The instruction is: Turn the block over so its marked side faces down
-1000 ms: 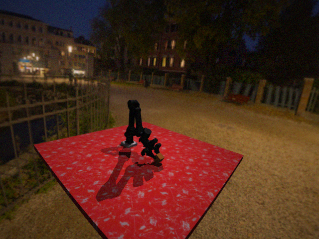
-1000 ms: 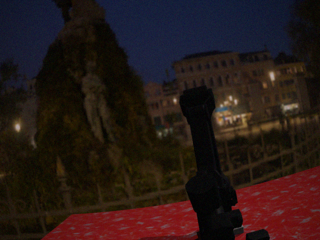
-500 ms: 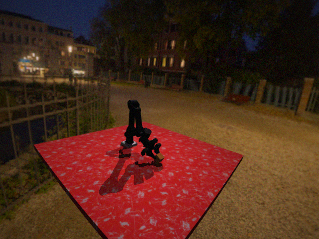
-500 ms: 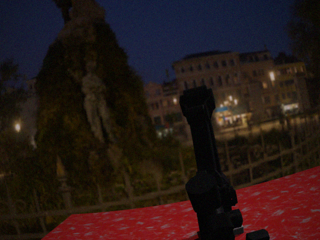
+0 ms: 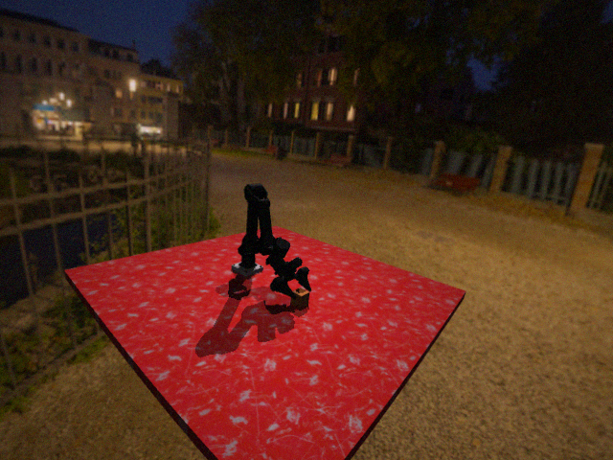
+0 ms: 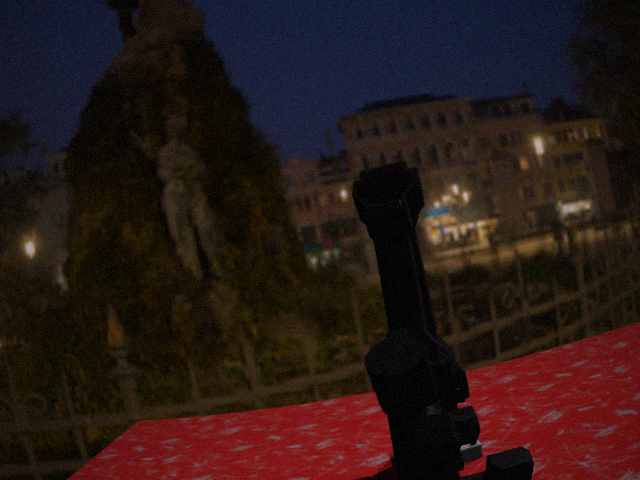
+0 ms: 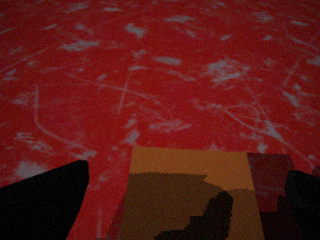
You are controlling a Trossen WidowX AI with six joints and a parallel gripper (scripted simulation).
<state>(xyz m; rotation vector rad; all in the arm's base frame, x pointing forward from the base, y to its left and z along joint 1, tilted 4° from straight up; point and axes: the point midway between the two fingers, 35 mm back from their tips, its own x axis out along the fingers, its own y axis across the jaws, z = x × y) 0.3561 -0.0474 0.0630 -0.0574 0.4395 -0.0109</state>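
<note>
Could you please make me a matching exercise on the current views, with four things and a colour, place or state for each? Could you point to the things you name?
1. block [image 5: 300,299] [image 7: 187,185]
2. fingers
3. table [image 5: 277,396] [image 6: 258,439] [image 7: 165,75]
4. sky [image 5: 143,19] [image 6: 320,62]

A. red with pale flecks
B. orange-brown, between the fingers in the wrist view
C. dark blue, above the buildings
D. black, spread wide

Pairs: 1-B, 2-D, 3-A, 4-C
</note>
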